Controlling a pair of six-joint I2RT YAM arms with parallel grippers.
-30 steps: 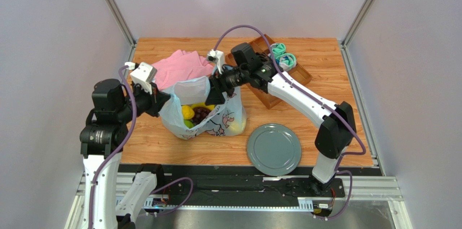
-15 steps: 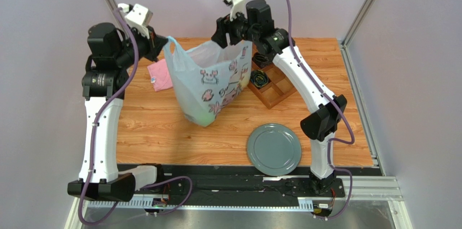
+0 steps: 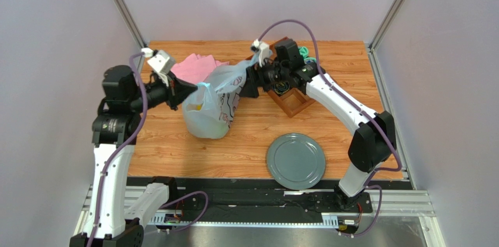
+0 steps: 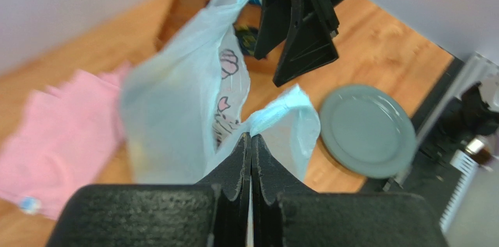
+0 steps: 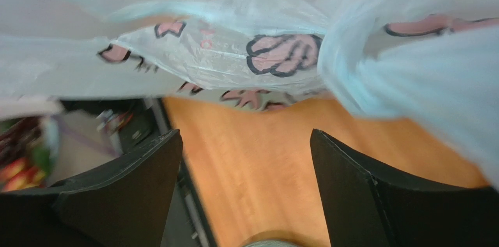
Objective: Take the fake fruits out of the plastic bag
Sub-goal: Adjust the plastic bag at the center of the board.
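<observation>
While the left gripper pinches the plastic bag and the right gripper gapes empty, tip slowly so fake fruits spill.

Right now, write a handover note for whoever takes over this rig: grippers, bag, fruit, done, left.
Left gripper: shut on the plastic bag, pinching its edge.
Right gripper: open at the bag's far side, holding nothing.
Bag slumps on the table beside the pink cloth; fake fruits inside, yellow showing through the film.
Done: no fruit out.
Left: take out every fruit.
</observation>
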